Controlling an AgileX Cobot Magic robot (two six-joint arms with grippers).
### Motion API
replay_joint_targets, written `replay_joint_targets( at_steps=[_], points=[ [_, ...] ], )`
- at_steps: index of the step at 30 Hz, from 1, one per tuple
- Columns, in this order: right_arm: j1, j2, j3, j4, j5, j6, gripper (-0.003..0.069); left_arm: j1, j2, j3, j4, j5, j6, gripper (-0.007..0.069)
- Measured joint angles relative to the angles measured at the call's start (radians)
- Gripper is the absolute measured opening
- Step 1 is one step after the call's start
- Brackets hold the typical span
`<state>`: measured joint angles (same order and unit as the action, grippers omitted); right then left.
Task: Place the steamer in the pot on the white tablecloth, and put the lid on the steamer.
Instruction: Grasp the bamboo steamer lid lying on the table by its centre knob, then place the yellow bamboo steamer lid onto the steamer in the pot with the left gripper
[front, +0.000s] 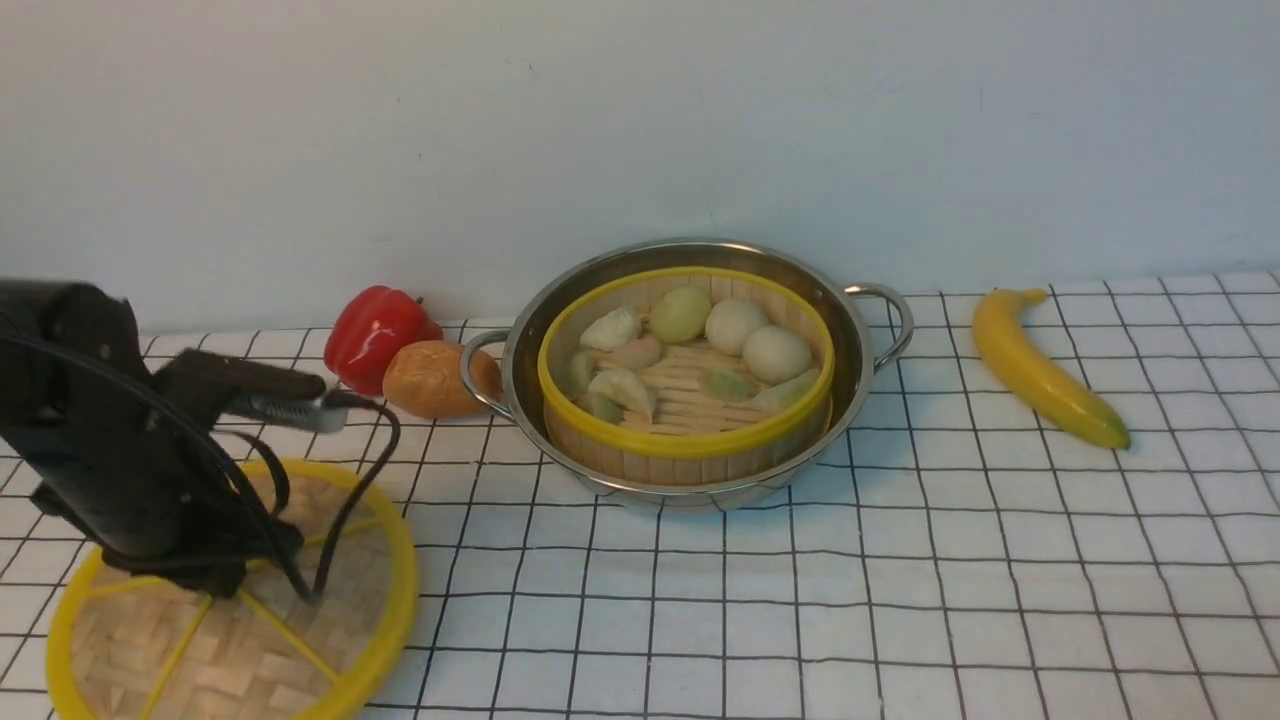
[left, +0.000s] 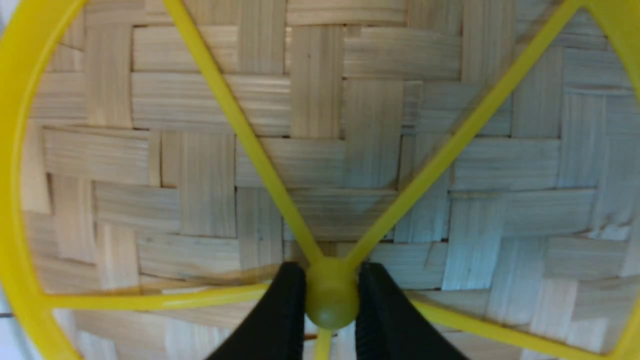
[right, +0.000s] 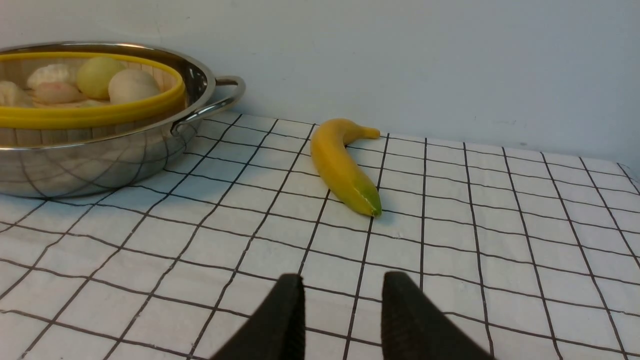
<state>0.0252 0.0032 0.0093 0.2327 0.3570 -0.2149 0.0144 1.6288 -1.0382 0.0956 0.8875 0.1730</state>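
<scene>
Steamer (front: 686, 375) sits inside the pot (front: 690, 480) on the cloth (front: 900, 600), its pale dumplings and buns uncovered. Both are well apart from the left gripper (left: 331, 272), beyond it and toward the robot's right. That gripper's jaws are clamped on the yellow hub (left: 331, 305) of the lid (left: 320, 150), one black finger (left: 280, 320) on each side of it, with the spokes fanning away from the jaws across the woven bamboo. Whether the lid rests on the cloth or is just off it I cannot tell. A pepper (front: 375, 335) and a brown lump (front: 430, 378) lie past the left jaws, just beside the pot's handle.

The right gripper (right: 342, 285) hangs over the cloth with its jaws narrowly apart, only grid squares showing between them. A banana (right: 345, 167) lies ahead of these jaws, well apart from them, and the pot stands farther off beside it.
</scene>
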Motion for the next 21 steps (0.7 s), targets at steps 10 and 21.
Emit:
replay_joint_targets(
  at_steps=[10,21],
  points=[
    [0.000,0.000,0.000,0.000,0.000,0.000,0.0243,-0.011,-0.066,-0.385,-0.384,0.236,0.389,0.0119],
    [0.000,0.000,0.000,0.000,0.000,0.000,0.0243,-0.265,0.231,-0.761,-0.236,0.239,0.675,0.0119]
  ],
)
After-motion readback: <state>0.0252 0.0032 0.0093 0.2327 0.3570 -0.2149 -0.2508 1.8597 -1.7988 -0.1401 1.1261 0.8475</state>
